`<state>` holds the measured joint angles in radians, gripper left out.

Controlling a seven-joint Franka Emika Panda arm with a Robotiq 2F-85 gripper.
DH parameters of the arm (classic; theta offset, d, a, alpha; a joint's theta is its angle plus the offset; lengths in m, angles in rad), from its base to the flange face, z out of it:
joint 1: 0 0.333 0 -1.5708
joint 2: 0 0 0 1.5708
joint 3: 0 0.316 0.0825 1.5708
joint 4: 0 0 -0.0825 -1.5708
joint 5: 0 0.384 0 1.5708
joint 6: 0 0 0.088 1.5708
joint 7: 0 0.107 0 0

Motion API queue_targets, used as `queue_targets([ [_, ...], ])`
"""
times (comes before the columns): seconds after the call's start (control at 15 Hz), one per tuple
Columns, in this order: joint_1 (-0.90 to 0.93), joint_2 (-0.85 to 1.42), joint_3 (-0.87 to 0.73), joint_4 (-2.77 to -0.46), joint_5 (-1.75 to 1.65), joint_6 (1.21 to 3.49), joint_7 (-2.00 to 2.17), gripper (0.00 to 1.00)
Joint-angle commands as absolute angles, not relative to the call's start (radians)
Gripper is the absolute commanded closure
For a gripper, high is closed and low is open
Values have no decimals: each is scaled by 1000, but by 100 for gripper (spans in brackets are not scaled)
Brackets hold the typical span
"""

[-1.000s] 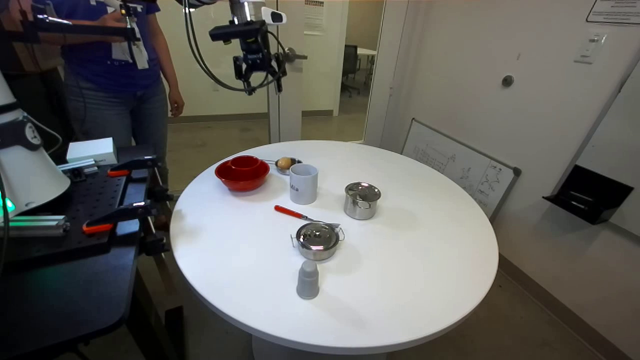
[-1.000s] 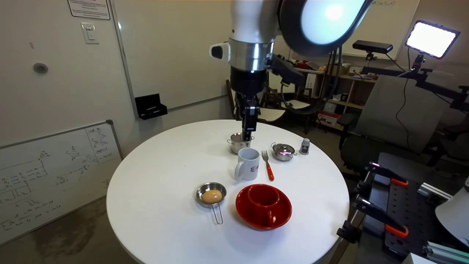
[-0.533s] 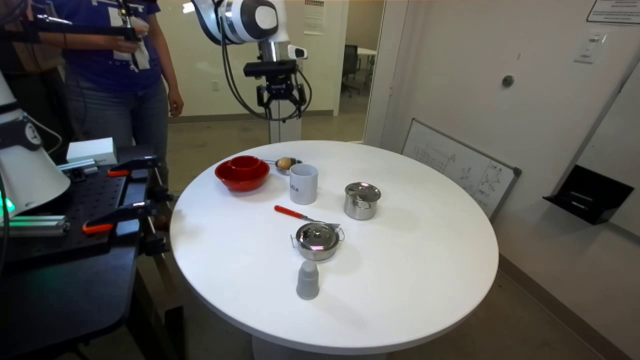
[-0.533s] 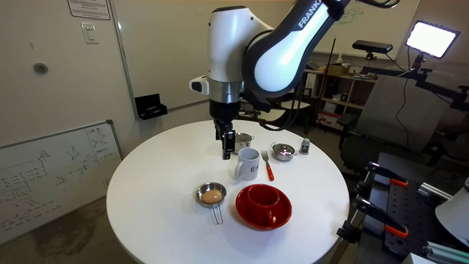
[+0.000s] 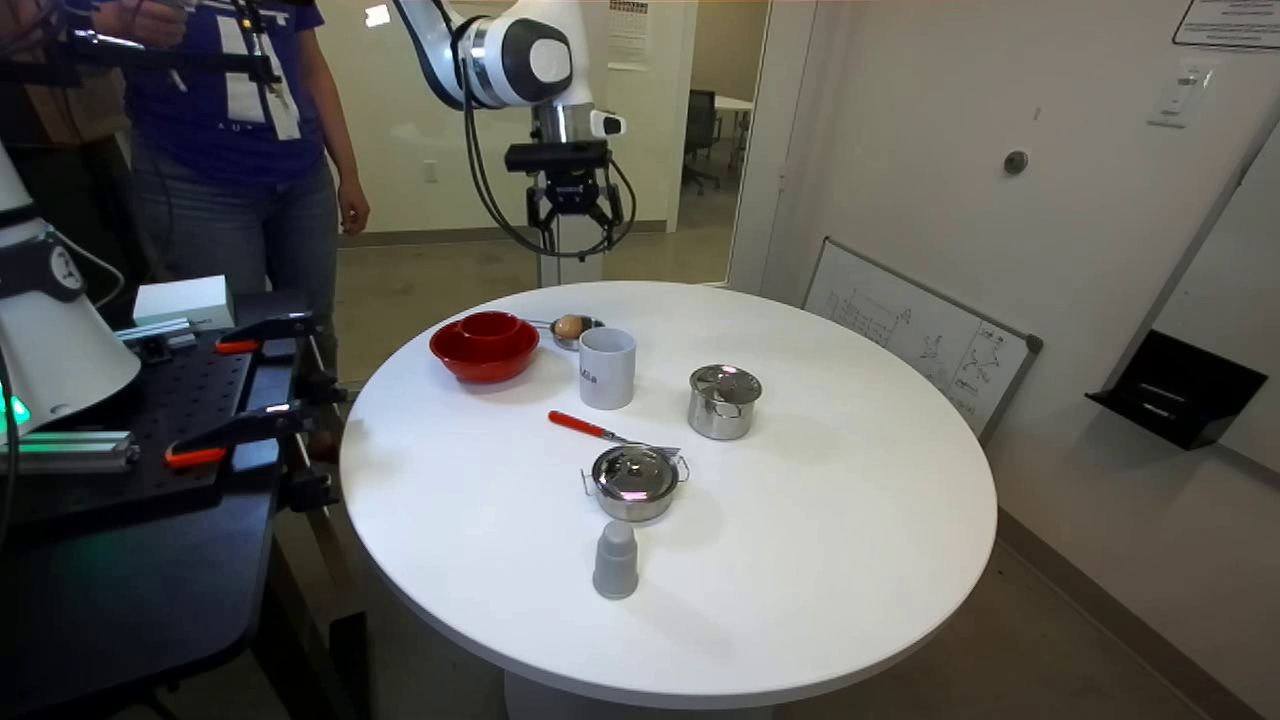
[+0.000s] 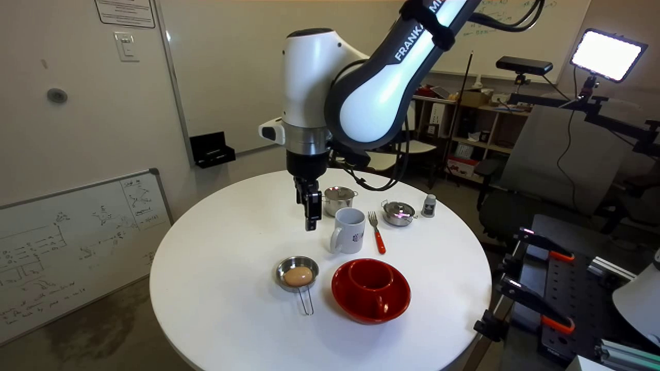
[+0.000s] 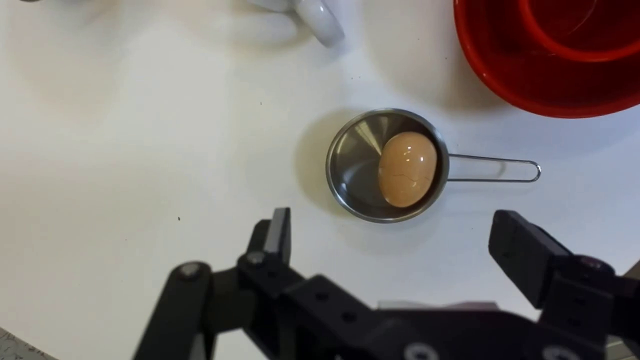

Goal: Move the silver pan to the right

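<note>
The silver pan is a small, low metal dish with a thin wire handle and a brown egg in it. It stands on the white table beside the red bowl [image 6: 397, 301] in an exterior view [image 6: 296, 259]. It also shows in an exterior view [image 5: 591, 324], partly hidden behind the mug, and in the wrist view [image 7: 352, 175]. My gripper [image 6: 306, 216] hangs above the table, apart from the pan. In the wrist view the gripper [image 7: 393, 218] is open and empty, fingers wide apart, with the pan beyond the fingertips. It also looks open in an exterior view [image 5: 580, 243].
A white mug [image 6: 349, 232] stands near the gripper. A taller lidded pot [image 5: 722, 412], a low lidded pot [image 5: 635, 490], a red-handled fork [image 5: 580, 424] and a grey shaker [image 5: 616, 565] are on the table. A red cup [image 6: 370, 273] sits in the red bowl.
My arm has come down and moved sideways, leftward in one view and rightward in the other, mostly in the first half second. The gripper stays open. The things on the table have not moved.
</note>
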<state>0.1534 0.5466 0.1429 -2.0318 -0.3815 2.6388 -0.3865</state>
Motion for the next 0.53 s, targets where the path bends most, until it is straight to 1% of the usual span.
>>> queue_targets([
  [0.0,171,566,130,-2007,-390,2632,-378,0],
  [0.47,171,669,138,-1905,-409,2633,-454,0],
])
